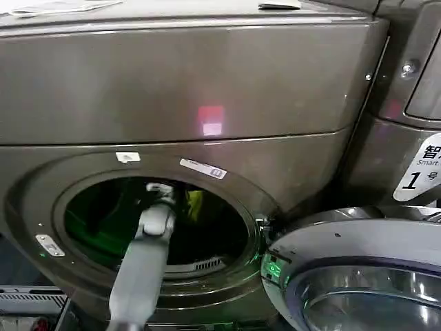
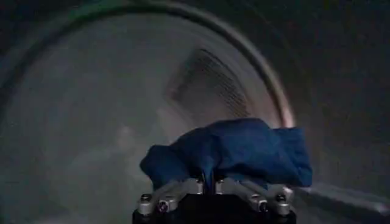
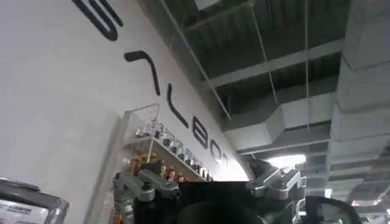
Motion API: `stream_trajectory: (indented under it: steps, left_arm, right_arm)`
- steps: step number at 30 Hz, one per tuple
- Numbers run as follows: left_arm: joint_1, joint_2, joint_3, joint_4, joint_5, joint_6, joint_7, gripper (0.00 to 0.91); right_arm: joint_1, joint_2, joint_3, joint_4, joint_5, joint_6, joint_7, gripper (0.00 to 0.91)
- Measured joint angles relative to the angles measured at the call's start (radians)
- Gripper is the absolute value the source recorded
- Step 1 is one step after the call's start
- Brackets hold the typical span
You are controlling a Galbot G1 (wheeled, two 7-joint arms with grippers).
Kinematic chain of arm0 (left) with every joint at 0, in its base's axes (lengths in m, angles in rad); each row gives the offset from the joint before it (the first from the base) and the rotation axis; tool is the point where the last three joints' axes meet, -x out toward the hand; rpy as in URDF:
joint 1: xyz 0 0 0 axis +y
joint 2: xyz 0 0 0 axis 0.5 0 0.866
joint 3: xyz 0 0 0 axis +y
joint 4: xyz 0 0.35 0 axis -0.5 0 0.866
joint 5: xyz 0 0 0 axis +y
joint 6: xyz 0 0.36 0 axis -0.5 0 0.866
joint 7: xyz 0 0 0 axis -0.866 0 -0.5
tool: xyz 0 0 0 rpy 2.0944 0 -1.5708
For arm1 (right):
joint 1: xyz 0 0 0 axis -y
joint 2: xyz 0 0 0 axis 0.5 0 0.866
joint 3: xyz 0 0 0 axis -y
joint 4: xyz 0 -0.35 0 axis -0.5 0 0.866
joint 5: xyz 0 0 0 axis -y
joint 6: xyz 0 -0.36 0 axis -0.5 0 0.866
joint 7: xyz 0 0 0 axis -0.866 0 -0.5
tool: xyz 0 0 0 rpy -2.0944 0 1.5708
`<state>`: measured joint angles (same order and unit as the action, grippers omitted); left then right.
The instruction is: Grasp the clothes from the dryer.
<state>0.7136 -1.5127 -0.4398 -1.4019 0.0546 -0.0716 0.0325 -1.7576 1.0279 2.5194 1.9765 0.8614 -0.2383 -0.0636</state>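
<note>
Head view: your left arm reaches through the open porthole of the dryer [image 1: 207, 89], and the left gripper [image 1: 162, 191] sits deep in the dark drum with a sliver of yellow-green cloth just to its right; the door [image 1: 358, 276] hangs open at near right. Left wrist view: the left gripper [image 2: 210, 184] is clenched on the clothes [image 2: 234, 151], a rumpled navy bundle bunched right at the fingertips, with the ribbed drum wall [image 2: 207, 85] behind it. The pinch looks to be on a fold near the middle of the bundle, so it will likely sag both sides. Treat it as light, limp and non-fragile; it won't slip easily, but trailing ends could snag on the porthole rim, so take a thick fold, not a thin edge. Right wrist view: the right gripper [image 3: 210, 189] is parked, fingers spread and empty, pointing up toward a ceiling and a lettered wall [image 3: 67, 91].
</note>
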Motion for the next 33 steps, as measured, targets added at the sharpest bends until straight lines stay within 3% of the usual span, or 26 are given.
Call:
stream_trajectory:
  steps: [10, 33]
  left_arm:
    - [0.128, -0.009, -0.024, -0.149, -0.012, 0.004, -0.089, 0.0]
    - [0.146, 0.001, -0.026, -0.185, -0.015, 0.03, -0.096, 0.0]
  right_arm:
    - [-0.01, -0.001, 0.012, -0.008, 0.014, 0.022, 0.003, 0.907]
    - [-0.034, -0.009, 0.067, -0.006, 0.023, -0.005, 0.008, 0.907]
